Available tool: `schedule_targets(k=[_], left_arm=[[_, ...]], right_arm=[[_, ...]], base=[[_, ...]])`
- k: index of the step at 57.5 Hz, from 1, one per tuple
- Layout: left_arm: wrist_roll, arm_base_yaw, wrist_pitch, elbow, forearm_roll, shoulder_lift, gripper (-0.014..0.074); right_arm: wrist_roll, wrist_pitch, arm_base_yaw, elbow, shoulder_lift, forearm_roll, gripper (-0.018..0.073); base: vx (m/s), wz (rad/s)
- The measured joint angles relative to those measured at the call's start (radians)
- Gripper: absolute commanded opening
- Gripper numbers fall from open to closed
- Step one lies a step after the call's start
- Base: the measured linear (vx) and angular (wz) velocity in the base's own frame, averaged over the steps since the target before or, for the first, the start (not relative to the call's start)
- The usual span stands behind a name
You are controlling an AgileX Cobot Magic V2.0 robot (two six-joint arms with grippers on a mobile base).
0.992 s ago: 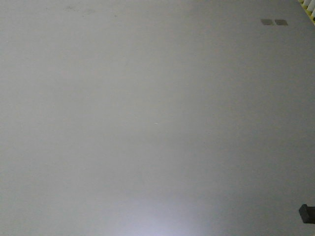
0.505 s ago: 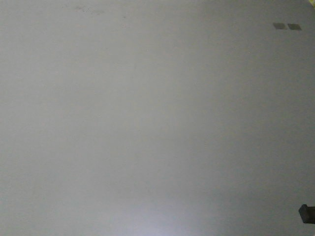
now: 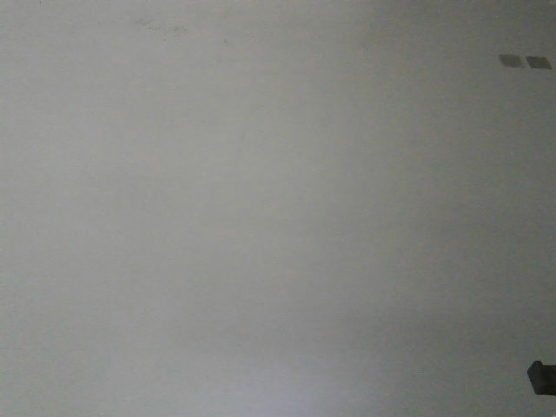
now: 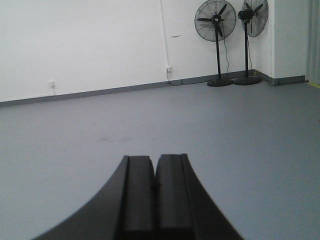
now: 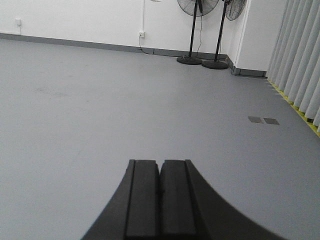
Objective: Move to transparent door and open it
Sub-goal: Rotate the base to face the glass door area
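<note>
Mostly bare grey floor (image 3: pixel 261 217) is seen in the front view, with 2 small grey plates (image 3: pixel 525 62) at 2 o'clock and a dark block (image 3: pixel 540 377) cut by the edge at 4 o'clock. No view takes in the door, so its place cannot be told. In the left wrist view the left gripper (image 4: pixel 155 172) is found at 6 o'clock, its 2 black fingers (image 4: pixel 139 190) pressed together with nothing between them. Beyond it, open floor is bounded by a white wall (image 4: pixel 90 40) with a grey skirting. A socket (image 4: pixel 168 68) is set low on that wall at 12 o'clock, and 2 pedestal fans (image 4: pixel 215 20) are stood side by side at 1 o'clock. In the right wrist view the right gripper (image 5: pixel 160 175) is likewise seen at 6 o'clock, jaws brought fully together and nothing held. The fans are placed at 12 o'clock there, pale vertical blinds (image 5: pixel 300 60) are hung along the edge at 2 o'clock, a yellow stripe (image 5: pixel 295 107) is laid at their foot, and the plates are set in the floor at 3 o'clock.
</note>
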Motion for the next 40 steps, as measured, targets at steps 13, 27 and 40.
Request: schedule_targets(k=[13, 27, 40], left_arm=[[0.0, 0.0, 0.0, 0.0, 0.0, 0.0, -0.0006], [0.0, 0.0, 0.0, 0.0, 0.0, 0.0, -0.0006], [0.0, 0.0, 0.0, 0.0, 0.0, 0.0, -0.0006]], right_arm=[[0.0, 0.0, 0.0, 0.0, 0.0, 0.0, -0.0006], [0.0, 0.0, 0.0, 0.0, 0.0, 0.0, -0.0006], [0.0, 0.0, 0.0, 0.0, 0.0, 0.0, -0.0006]], base=[[0.46, 0.08], [0.52, 0.26], [0.57, 0.3]])
